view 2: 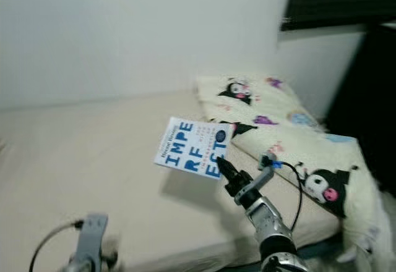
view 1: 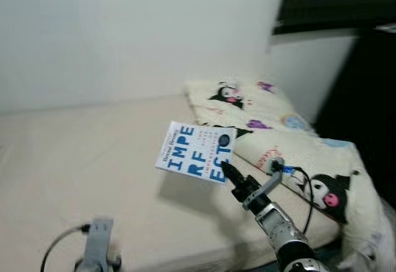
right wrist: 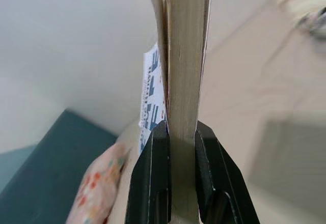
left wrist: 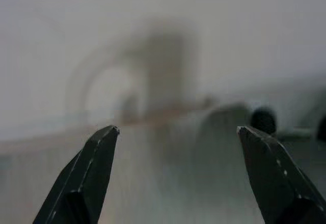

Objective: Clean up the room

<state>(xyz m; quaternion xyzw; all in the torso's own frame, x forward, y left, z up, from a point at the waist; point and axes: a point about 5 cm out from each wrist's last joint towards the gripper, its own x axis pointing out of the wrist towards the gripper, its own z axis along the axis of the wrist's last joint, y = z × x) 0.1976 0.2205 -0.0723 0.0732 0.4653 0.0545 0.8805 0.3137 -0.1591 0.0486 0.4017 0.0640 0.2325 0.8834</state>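
- Plain white wall (view 1: 124, 31) backs a bed (view 1: 74, 161) whose smooth cream sheet spreads flat and wide across the scene.
- At the far right of the bed lie soft, puffy pillows (view 1: 247, 102) in cream cloth printed with black-and-pink cartoon figures; a matching quilt (view 2: 322, 161) bulges along the right edge.
- Right hand (view 1: 228, 172) reaches up from the near right, its two black fingers clamped on the lower corner of a thin paperback book (view 1: 197, 151).
- That book hangs tilted in the air above the sheet, its white glossy cover with big blue block letters facing the camera; its shadow falls on the sheet below.
- Seen from the right wrist, the fingers (right wrist: 153, 183) pinch the tan page edge from both sides.
- Left hand (left wrist: 175, 175) hangs low at the near left, its pointed black fingers spread wide apart on nothing.
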